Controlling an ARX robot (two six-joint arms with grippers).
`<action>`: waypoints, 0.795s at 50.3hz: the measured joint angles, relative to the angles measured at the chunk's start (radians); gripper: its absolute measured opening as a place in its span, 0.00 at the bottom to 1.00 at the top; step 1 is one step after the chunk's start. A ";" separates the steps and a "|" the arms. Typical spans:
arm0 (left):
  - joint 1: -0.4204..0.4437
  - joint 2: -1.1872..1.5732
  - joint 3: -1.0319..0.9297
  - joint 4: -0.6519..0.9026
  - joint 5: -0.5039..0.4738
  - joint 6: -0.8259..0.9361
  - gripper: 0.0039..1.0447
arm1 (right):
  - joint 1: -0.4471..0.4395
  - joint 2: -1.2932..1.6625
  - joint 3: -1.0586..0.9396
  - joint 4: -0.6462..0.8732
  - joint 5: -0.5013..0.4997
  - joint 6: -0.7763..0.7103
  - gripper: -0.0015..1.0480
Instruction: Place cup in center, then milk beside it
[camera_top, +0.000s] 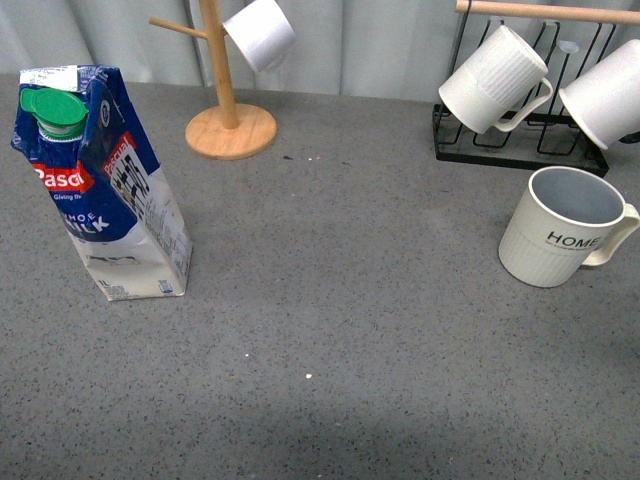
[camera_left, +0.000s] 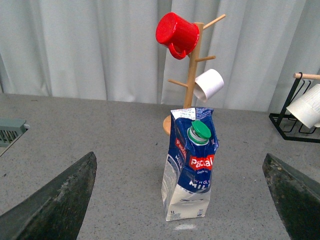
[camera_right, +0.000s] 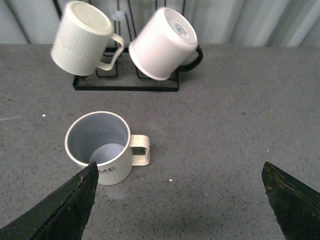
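Observation:
The cream ribbed cup (camera_top: 562, 230) with "HOME" lettering stands upright at the right side of the dark grey speckled tabletop (camera_top: 340, 300). In the right wrist view the cup (camera_right: 102, 147) shows its grey-blue inside, close to one fingertip of my open right gripper (camera_right: 180, 210), which hangs above bare table. The blue and white milk carton (camera_top: 100, 180) with a green cap stands at the left. In the left wrist view the milk carton (camera_left: 190, 165) stands ahead of my open, empty left gripper (camera_left: 180, 205), between its spread fingers. Neither gripper shows in the front view.
A wooden mug tree (camera_top: 230, 125) with a small white cup (camera_top: 260, 32) stands at the back; the left wrist view shows a red mug (camera_left: 176, 34) on it. A black wire rack (camera_top: 520, 150) at the back right holds two white mugs (camera_top: 492, 80).

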 joint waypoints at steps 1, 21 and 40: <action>0.000 0.000 0.000 0.000 0.000 0.000 0.94 | 0.000 0.034 0.018 0.000 0.008 0.013 0.91; 0.000 0.000 0.000 0.000 0.000 0.000 0.94 | 0.077 0.568 0.393 -0.229 0.110 0.349 0.91; 0.000 0.000 0.000 0.000 0.000 0.000 0.94 | 0.155 0.739 0.579 -0.345 0.101 0.448 0.91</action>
